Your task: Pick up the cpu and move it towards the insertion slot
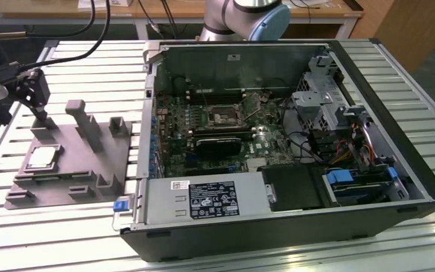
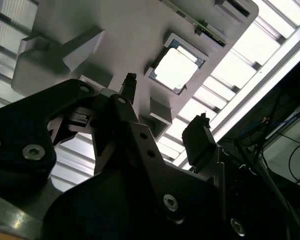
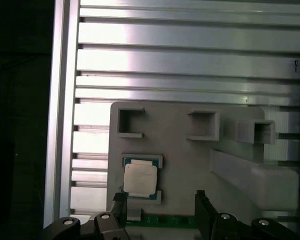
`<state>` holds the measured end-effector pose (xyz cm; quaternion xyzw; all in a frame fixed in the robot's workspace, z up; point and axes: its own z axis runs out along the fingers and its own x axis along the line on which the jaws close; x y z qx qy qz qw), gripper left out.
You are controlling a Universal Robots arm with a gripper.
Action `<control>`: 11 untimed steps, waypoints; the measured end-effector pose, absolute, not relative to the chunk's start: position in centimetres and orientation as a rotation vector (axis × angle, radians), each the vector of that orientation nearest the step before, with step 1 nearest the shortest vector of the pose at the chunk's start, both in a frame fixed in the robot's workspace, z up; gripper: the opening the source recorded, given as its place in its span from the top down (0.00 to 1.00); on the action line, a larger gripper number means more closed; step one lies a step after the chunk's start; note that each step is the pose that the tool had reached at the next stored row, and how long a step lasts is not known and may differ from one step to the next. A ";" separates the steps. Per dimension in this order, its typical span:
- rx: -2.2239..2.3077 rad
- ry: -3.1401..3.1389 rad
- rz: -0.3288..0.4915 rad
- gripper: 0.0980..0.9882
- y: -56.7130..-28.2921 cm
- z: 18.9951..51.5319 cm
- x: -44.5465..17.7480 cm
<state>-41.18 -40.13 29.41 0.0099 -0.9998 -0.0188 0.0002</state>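
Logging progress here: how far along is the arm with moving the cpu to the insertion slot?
Nothing looks done yet: the cpu lies in its recess in the grey fixture. In hand: the gripper hangs open and empty over the fixture, near the cpu. Left: the grasp, the lift and the carry to the insertion slot in the computer case.

The grey plastic fixture [image 1: 77, 170] is sitting on the slatted metal table [image 1: 51, 243]. Just beside it, toward the exterior view's right, an open computer case [image 1: 278, 238] is lying flat, its power supply [image 1: 206, 199] showing.
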 end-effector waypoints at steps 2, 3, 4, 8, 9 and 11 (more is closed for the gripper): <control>0.031 -3.140 -0.059 0.38 -40.2 29.2 -41.2; 0.031 -3.140 -0.059 0.38 -40.2 29.1 -41.2; 0.031 -3.140 -0.059 0.38 -40.3 29.0 -41.2; 0.032 -3.140 -0.059 0.38 -40.3 28.6 -41.3; 0.032 -3.140 -0.059 0.38 -40.4 28.5 -41.3; 0.032 -3.140 -0.059 0.38 -40.4 28.3 -41.3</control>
